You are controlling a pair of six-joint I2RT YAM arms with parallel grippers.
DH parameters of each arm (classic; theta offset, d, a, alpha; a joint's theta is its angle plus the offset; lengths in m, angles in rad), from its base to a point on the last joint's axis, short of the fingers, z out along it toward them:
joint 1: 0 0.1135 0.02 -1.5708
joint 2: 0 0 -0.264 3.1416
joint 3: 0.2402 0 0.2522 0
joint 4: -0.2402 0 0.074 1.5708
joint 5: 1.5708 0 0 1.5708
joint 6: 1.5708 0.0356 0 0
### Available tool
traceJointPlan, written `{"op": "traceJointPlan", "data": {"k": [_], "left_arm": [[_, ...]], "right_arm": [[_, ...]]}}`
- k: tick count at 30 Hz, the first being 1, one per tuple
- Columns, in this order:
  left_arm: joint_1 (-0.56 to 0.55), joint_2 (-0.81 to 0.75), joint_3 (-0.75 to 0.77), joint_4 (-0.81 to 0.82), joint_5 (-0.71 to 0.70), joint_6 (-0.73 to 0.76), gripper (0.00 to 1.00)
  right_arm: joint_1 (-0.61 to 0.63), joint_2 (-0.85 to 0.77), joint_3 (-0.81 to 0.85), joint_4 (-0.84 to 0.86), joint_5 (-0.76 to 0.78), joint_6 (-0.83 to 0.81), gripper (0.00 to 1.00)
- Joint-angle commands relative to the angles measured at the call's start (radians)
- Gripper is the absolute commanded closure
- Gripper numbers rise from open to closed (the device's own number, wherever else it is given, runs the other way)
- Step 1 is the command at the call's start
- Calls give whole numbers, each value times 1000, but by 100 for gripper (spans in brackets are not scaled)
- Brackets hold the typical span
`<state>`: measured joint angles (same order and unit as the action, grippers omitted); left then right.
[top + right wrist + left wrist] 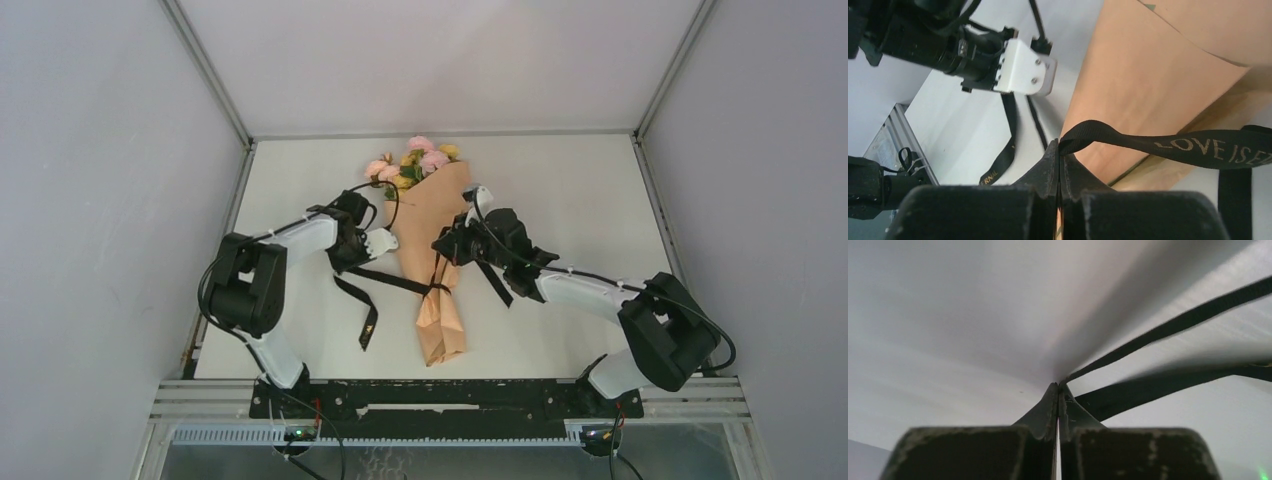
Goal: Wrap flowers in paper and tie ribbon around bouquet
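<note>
The bouquet (pixel 432 230) lies on the table as a peach-orange paper (pixel 1148 75) cone, its wide end pointing away from the arms. Pink and yellow flowers (pixel 418 160) show at that end. A black ribbon (pixel 405 283) with gold lettering crosses the cone's lower part. My left gripper (pixel 347 262) sits just left of the cone, shut (pixel 1058 386) on a ribbon strand (pixel 1168 330) that runs taut toward the cone. At the cone's right edge my right gripper (pixel 443 247) is shut (pixel 1059 143) on the lettered ribbon strand (pixel 1198 147), lifted over the paper.
A loose ribbon tail (pixel 366 325) trails toward the near edge, left of the cone. Another black strand (pixel 497 285) lies under the right arm. Grey walls (pixel 120 200) enclose the table on the left, right and far sides. The left wrist's white housing (pixel 1023 67) hangs close by.
</note>
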<state>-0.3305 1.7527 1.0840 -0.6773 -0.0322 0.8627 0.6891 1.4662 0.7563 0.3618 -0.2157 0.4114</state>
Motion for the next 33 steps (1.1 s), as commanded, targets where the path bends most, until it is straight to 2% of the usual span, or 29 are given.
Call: {"op": "traceJointPlan", "data": {"k": [1, 6, 9, 13, 16, 19, 24, 26, 27, 28, 30, 33], "left_arm": [[18, -65, -85, -25, -71, 69, 100], [102, -193, -264, 207, -242, 134, 100], [173, -254, -355, 310, -266, 189, 100], [262, -282, -405, 367, -262, 212, 100], [319, -292, -404, 382, -238, 208, 100], [350, -297, -425, 441, -273, 240, 100], [378, -305, -377, 367, -221, 196, 100], [377, -345, -311, 244, -113, 141, 100], [376, -370, -265, 150, -26, 109, 100], [374, -398, -220, 56, 85, 80, 100], [367, -456, -132, -111, 290, 41, 100], [341, -539, -24, -291, 537, -2, 100]], "right_arm": [[-30, -55, 11, -28, 62, 36, 100], [-152, -140, -176, -39, 90, 129, 100], [-226, -160, -314, -7, 56, 170, 100], [-309, -172, -464, 56, -8, 211, 100], [-353, -185, -536, 74, -35, 220, 100], [-383, -194, -559, 72, -58, 229, 100], [-362, -205, -511, 11, -70, 225, 100], [-310, -216, -465, -65, -75, 211, 100], [-281, -225, -439, -114, -72, 209, 96], [-248, -243, -412, -181, -54, 215, 81], [-185, -313, -349, -355, 28, 226, 58], [-140, -458, -285, -561, 163, 227, 44]]}}
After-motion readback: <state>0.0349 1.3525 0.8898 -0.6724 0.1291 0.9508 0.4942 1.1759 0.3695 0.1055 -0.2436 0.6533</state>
